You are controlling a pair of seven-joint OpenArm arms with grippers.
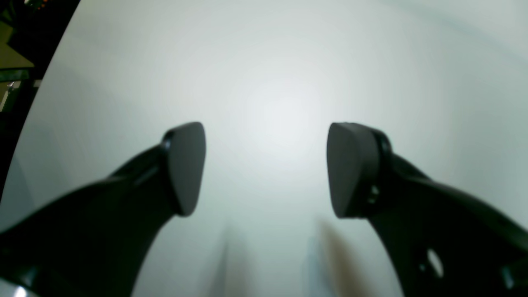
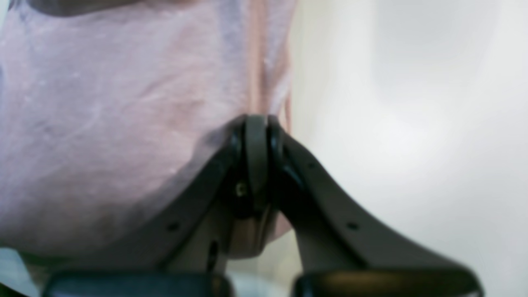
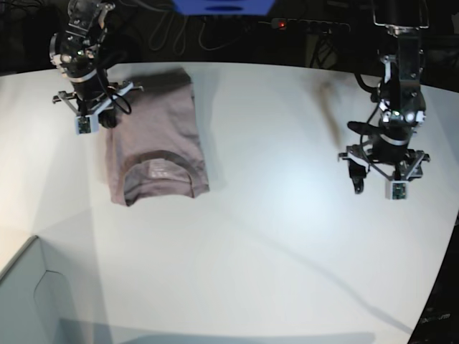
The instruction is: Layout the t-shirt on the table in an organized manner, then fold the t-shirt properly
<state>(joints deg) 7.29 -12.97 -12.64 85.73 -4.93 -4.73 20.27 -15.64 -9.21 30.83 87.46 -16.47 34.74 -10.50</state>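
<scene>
The t-shirt [image 3: 154, 140] is laid folded on the table [image 3: 287, 236] at ten o'clock. Its edge is pinched by the clenched right gripper [image 2: 256, 123]. The left gripper [image 1: 266, 169] is held spread and empty at three o'clock.

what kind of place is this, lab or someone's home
Most likely a robotics lab: two arms work over a large white table holding one t-shirt, with a power strip and loose cables behind.
</scene>
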